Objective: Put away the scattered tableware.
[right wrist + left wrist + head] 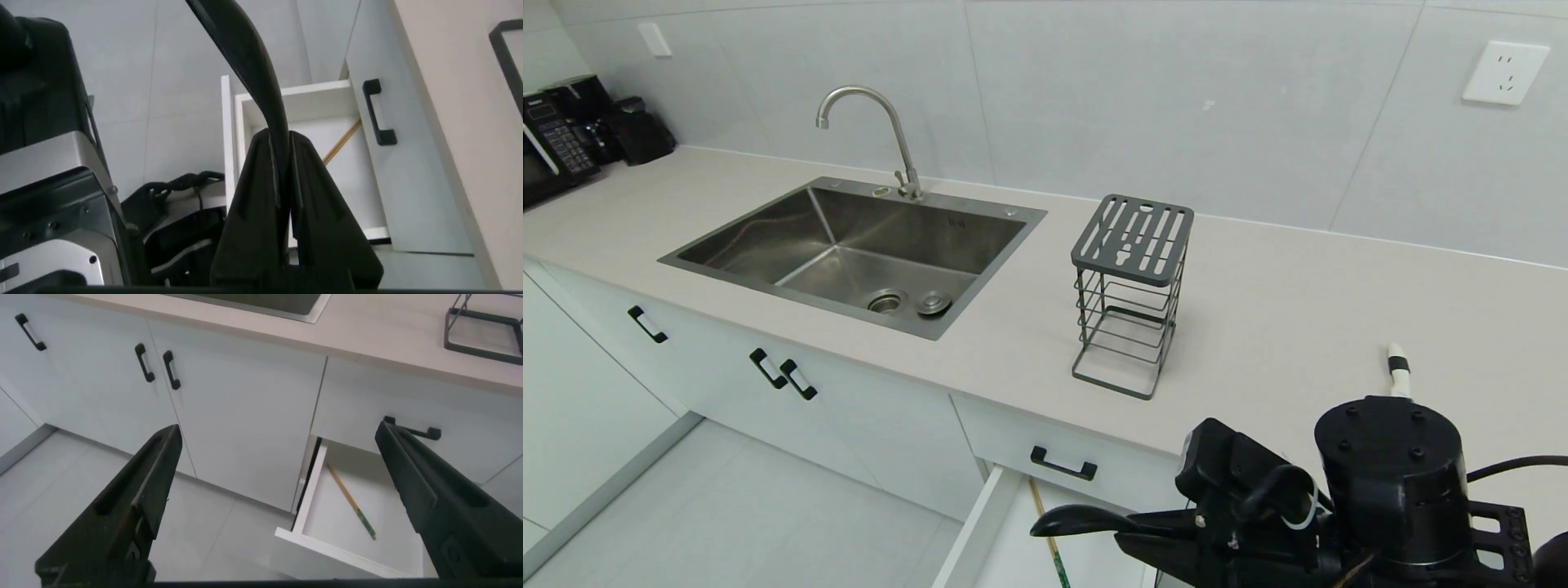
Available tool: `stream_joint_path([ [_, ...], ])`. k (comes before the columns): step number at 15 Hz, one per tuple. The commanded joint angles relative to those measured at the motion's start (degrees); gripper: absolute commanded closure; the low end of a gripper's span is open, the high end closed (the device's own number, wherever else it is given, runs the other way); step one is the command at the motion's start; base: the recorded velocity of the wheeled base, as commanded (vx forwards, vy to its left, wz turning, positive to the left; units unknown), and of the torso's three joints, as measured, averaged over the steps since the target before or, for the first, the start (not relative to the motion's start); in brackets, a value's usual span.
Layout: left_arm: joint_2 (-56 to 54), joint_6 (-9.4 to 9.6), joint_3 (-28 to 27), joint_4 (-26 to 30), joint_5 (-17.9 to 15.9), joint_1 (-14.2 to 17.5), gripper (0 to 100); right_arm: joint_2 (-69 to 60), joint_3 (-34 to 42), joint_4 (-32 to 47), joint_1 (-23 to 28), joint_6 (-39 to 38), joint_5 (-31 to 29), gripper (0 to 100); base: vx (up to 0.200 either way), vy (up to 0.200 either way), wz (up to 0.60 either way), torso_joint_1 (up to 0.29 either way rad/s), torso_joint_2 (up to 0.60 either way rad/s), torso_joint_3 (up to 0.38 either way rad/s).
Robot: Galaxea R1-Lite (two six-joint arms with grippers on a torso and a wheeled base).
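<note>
Right gripper: we see it clamped on the black spoon — above the open drawer.
Left gripper: fingers wide apart.
Chopstick: lying inside the drawer.

You're getting bright, soft, even light across the whole scene. The countertop is glowing pale with no hard glare. The rack is throwing only a faint shadow at its foot. The sink is reflecting dull grey streaks, and the faucet is catching small highlights. Lines are leaning and stretching toward the head view's corners. The left gripper, the right gripper and its black spoon are reading as dark silhouettes. The drawer is sitting in light shade.
</note>
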State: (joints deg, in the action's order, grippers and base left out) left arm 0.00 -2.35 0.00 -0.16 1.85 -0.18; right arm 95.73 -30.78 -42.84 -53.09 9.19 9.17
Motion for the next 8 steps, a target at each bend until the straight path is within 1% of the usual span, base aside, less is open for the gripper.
stream_joint_path([
  [1, 0.0, -0.02, 0.0, 0.0, 0.1, 0.0, 0, 0.0, -1.6, 0.0, -0.8, -0.6, -0.1, 100, 0.0, 0.0, 0.0, 0.0, 0.0, 0.0],
  [3, 0.0, -0.02, 0.0, 0.0, 0.1, 0.0, 0, 0.2, -3.2, 0.0, -2.5, -5.1, -0.3, 100, 0.0, 0.0, 0.0, 0.0, 0.0, 0.0],
  [6, 0.0, -0.02, 0.0, 0.0, 0.1, 0.0, 0, 0.1, -3.5, 0.0, -3.6, -5.8, -2.0, 100, 0.0, 0.0, 0.0, 0.0, 0.0, 0.0],
  [8, 0.0, -0.02, 0.0, 0.0, 0.0, 0.0, 0, 0.1, -4.4, 0.0, -3.6, -5.9, -2.1, 100, 0.0, 0.0, 0.0, 0.0, 0.0, 0.0],
])
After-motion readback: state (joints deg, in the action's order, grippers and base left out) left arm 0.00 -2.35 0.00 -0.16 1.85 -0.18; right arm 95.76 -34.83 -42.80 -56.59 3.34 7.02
